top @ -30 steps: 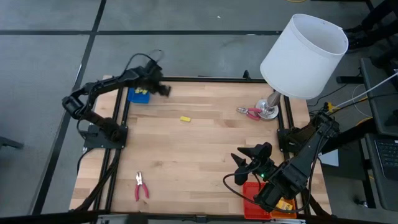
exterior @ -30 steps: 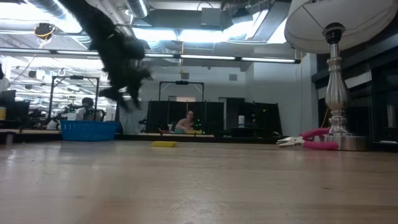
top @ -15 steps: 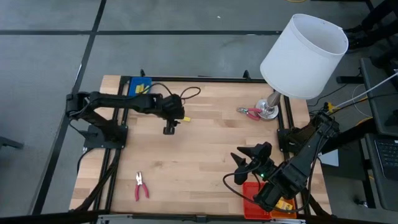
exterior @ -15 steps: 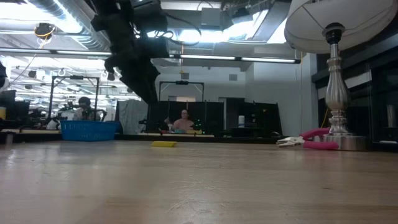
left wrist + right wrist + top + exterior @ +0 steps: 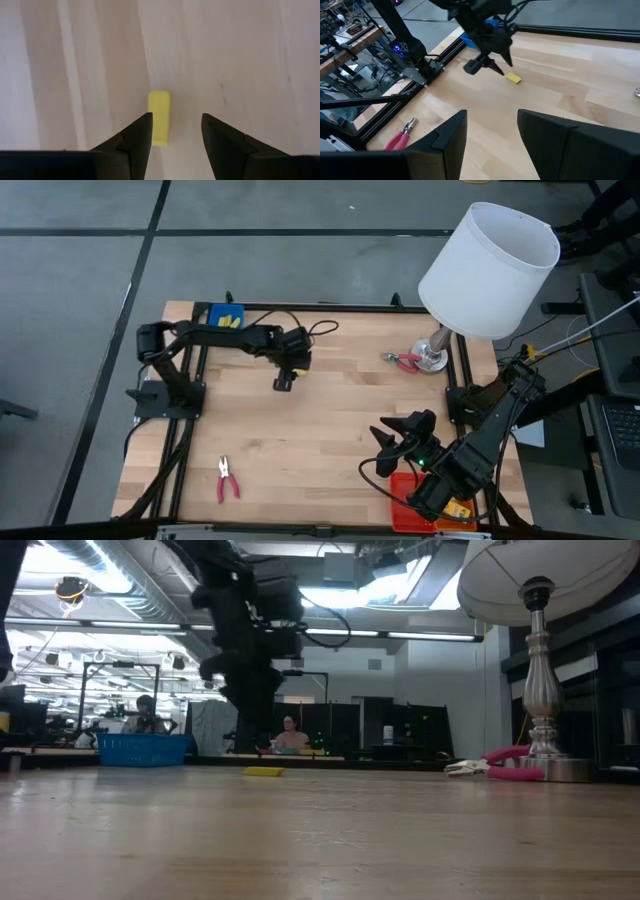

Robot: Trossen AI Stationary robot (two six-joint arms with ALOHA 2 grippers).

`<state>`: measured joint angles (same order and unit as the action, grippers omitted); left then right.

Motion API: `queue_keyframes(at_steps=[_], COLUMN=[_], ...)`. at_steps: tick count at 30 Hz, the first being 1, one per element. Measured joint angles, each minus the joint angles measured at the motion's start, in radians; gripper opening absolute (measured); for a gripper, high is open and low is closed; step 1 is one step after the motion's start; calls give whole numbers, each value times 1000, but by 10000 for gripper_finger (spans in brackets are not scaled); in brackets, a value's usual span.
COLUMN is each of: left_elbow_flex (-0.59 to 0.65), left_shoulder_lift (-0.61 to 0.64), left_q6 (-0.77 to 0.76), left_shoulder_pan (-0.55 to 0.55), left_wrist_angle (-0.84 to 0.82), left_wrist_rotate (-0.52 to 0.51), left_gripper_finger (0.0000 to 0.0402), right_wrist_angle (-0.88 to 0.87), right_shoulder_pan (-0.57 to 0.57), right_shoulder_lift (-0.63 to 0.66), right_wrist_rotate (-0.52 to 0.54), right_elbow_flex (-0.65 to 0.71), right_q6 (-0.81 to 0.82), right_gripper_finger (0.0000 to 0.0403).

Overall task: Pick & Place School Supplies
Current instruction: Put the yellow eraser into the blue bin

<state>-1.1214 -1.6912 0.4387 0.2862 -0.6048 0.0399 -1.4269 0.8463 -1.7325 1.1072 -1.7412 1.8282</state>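
Observation:
A small yellow piece (image 5: pixel 160 117) lies flat on the wooden table, at mid-far; it also shows in the right wrist view (image 5: pixel 513 78) and the low view (image 5: pixel 264 771). My left gripper (image 5: pixel 175 120) is open and hovers above it, pointing down, with the piece near one finger; in the high view the piece still shows just beside the fingers. My right gripper (image 5: pixel 400 435) waits open and empty at the near right. Red-handled pliers (image 5: pixel 228 480) lie at the near left. A second pair (image 5: pixel 404 361) lies by the lamp base.
A blue tray (image 5: pixel 212 311) holding yellow items sits at the far left corner. A red tray (image 5: pixel 404 488) with an orange packet (image 5: pixel 458 508) lies under my right arm. A white-shaded lamp (image 5: pixel 490 270) stands at the far right. People sit in the room behind.
My left gripper has swung from over the blue tray toward the table's right, out over the bare wood, and now stands over the yellow piece. The piece and my right arm have stayed still.

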Motion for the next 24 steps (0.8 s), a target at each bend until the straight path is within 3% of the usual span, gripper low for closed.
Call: queue_keyframes(at_steps=[10,24], left_elbow_flex=[-72,-72], left_shoulder_lift=[-126,-173], left_q6=[61,73], left_shoulder_pan=[31,102], left_wrist_angle=[-77,-44], left_wrist_rotate=[22,34], left_gripper_finger=[168,169], right_wrist_angle=[32,32], right_shoulder_pan=[0,0], right_shoulder_lift=[0,0], right_wrist_rotate=[0,0], right_elbow_flex=[0,0], right_q6=[0,-3], right_gripper_finger=[178,178])
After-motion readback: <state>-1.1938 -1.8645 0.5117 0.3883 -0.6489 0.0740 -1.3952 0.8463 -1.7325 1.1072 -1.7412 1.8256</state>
